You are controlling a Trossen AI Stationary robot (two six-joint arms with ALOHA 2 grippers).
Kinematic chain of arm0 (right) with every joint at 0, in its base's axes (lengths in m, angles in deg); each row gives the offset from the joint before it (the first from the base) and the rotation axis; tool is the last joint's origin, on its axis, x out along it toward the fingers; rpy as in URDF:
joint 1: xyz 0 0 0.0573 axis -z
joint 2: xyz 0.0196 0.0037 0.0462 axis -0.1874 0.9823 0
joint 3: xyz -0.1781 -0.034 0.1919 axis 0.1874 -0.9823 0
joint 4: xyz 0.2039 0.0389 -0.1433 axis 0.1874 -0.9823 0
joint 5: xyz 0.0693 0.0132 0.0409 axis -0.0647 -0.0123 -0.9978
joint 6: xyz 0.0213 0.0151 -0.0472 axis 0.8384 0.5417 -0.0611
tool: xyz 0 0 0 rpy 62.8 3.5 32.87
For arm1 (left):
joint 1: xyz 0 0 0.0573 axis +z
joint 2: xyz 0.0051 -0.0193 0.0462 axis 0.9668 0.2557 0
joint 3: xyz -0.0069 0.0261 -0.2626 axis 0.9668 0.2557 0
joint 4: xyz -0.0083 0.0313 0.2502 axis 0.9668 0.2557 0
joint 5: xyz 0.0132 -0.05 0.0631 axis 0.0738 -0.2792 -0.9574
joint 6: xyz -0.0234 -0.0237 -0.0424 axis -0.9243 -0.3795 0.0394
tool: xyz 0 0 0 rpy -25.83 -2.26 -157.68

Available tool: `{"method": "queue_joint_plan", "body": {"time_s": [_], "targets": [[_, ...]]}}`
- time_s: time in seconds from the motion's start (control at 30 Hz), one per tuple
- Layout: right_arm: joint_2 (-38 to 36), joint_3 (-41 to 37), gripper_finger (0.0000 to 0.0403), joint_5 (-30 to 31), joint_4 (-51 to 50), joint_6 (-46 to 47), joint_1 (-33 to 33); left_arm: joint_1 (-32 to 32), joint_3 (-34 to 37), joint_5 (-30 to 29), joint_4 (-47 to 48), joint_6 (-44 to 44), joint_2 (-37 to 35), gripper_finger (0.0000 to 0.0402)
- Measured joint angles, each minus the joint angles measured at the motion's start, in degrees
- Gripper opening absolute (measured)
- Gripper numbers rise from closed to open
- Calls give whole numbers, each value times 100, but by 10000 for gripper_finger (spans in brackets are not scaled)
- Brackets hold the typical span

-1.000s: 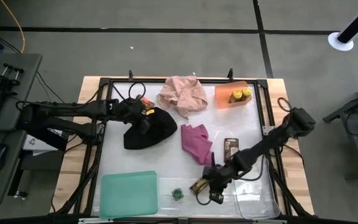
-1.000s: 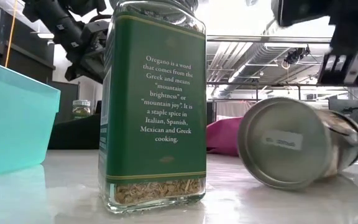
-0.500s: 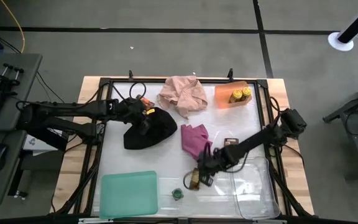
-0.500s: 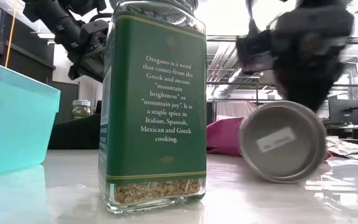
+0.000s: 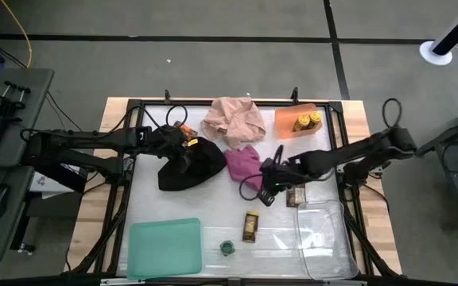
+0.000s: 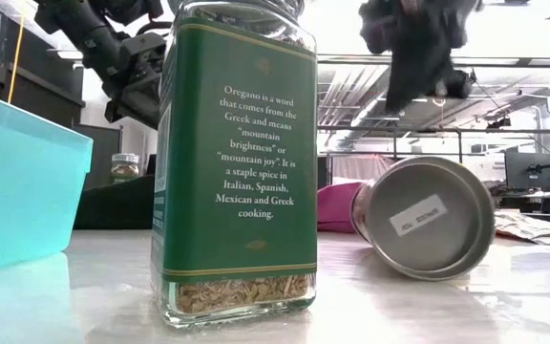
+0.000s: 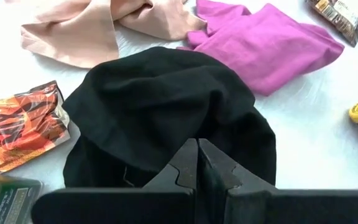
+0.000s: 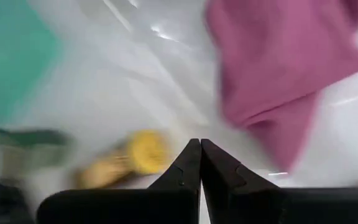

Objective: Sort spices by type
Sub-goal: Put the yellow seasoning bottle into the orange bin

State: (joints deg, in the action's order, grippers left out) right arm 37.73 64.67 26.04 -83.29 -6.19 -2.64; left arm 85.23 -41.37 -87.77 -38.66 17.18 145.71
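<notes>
A green-lidded oregano jar stands upright on its base near the front edge. Beside it a yellow-lidded jar lies on its side. A brown packet lies flat right of centre and an orange packet lies by the black cloth. Two yellow-lidded jars stand in the orange tray. My right gripper hangs shut and empty by the magenta cloth, well above the table. My left gripper is shut and empty above the black cloth.
A pink cloth lies at the far middle. A green tray sits at the near left and a clear tray at the near right. A jar with a green label shows beside the orange packet.
My right gripper has risen from beside the lying yellow-lidded jar and swung toward the far edge, to the magenta cloth, turning as it went and staying shut. The lying jar has turned about on the table and shifted slightly left. The magenta cloth now lies bunched nearer the pink cloth.
</notes>
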Motion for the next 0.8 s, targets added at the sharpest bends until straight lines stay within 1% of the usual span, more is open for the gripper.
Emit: {"method": "queue_joint_plan", "body": {"time_s": [0.1,0.2,0.3,0.43,0.5,0.6,0.7,0.8], "targets": [[-134,0,5,-141,434,1189,-329,0,0,0,17,11,0,0],[-25,0,33,-44,977,2343,-791,0,0,7,23,40,0,0],[276,0,87,83,1586,3317,-1185,0,0,41,25,46,0,0],[739,0,181,137,2095,4298,-1511,2,0,175,26,48,1,0],[968,0,229,-4,2295,4644,-1615,2,0,278,28,49,1,0],[1301,0,286,-375,2384,5181,-1721,2,-2,418,28,49,0,0],[1601,-2,317,-526,2475,5701,-1747,0,-2,522,28,49,0,0],[1723,0,326,-513,2623,6027,-1658,0,-2,579,32,48,2,0]]}}
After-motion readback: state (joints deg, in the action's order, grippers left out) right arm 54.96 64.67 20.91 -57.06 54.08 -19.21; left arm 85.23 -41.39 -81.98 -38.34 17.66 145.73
